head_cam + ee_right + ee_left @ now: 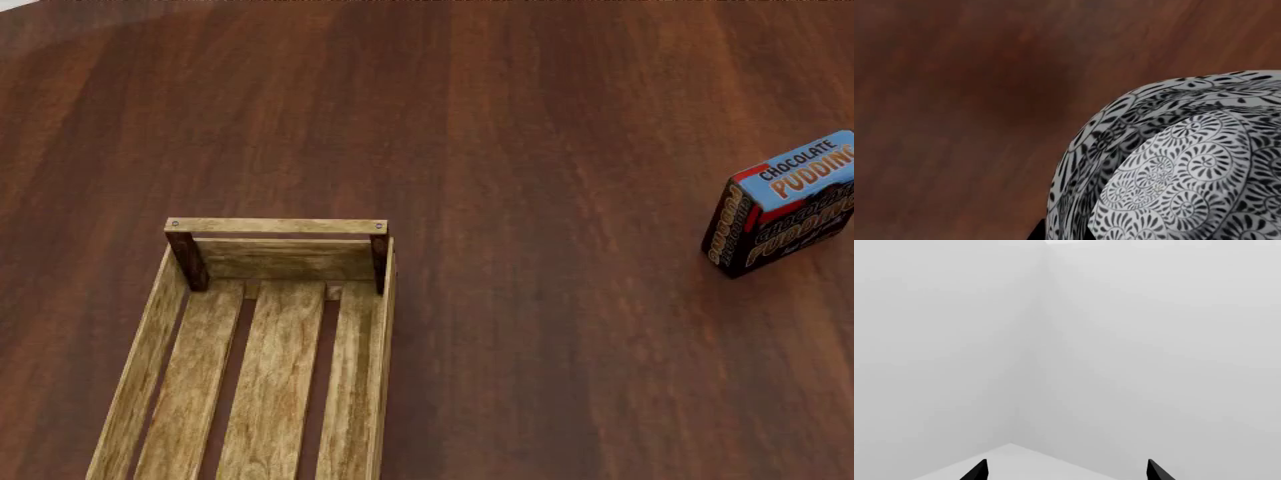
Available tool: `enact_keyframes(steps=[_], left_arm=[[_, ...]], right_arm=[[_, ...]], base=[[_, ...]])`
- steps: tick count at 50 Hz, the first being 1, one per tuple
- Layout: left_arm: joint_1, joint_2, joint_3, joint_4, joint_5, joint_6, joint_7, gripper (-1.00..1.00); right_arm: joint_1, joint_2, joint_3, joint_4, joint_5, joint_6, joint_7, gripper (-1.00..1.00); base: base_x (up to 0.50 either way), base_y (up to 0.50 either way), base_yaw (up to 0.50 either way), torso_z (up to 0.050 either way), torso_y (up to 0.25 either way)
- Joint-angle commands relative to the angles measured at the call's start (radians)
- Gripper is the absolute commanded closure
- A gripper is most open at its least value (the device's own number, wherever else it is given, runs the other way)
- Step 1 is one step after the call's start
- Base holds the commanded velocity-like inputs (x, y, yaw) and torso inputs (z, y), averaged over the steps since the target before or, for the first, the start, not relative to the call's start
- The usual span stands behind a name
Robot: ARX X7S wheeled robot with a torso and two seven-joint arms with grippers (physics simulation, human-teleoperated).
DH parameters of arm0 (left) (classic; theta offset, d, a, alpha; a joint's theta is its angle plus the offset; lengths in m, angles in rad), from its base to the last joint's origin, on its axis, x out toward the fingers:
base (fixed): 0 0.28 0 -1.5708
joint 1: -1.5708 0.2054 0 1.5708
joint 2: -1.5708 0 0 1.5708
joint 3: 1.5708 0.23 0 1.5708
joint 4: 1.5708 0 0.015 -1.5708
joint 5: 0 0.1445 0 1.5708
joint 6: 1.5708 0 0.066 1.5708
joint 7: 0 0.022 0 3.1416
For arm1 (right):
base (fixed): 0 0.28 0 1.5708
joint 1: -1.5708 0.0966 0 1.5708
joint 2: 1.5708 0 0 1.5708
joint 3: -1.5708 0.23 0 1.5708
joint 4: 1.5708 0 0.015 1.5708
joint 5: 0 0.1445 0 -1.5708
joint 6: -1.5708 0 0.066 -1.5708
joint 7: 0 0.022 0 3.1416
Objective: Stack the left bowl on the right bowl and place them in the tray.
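Note:
Two black-and-white patterned bowls fill the right wrist view, one [1187, 190] nested inside the other [1077, 160], hanging above the dark wood table [954, 100]. My right gripper [1067, 235] grips their rim; one black fingertip [1039, 233] shows against the outer wall and the other shows inside the rim. The tray [278, 227], a light-wood crate with a slatted floor, lies empty at the lower left of the head view. Neither arm nor the bowls appear in the head view. My left gripper [1067, 471] is open, its fingertips [977, 471] wide apart, facing pale grey walls.
A chocolate pudding box [787, 203] stands at the right edge of the head view on the table [534, 150]. A pale floor corner [16, 4] shows at the far left beyond the table's edge.

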Motion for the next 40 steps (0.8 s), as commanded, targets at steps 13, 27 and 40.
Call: enact_keyframes(steps=[13,27,40], left_arm=[[0.004,0.0,-0.022,-0.001,-0.011,-0.002,0.0,-1.0],[0.002,0.0,-0.037,0.013,-0.025,-0.021,0.0,-1.0],[0.014,0.0,-0.037,0.01,-0.013,-0.006,0.0,-1.0]], right_arm=[[0.235,-0.218,0.1,-0.034,-0.076,0.294,-0.097,1.0],[0.266,-0.358,0.16,-0.067,-0.363,0.359,-0.416,1.0],[0.365,-0.458,0.063,-0.084,-0.722,0.276,-0.797,1.0]], base=[[0.0,0.0,0.0,0.0,0.0],[0.0,0.0,0.0,0.0,0.001],[0.0,0.0,0.0,0.0,0.001]])
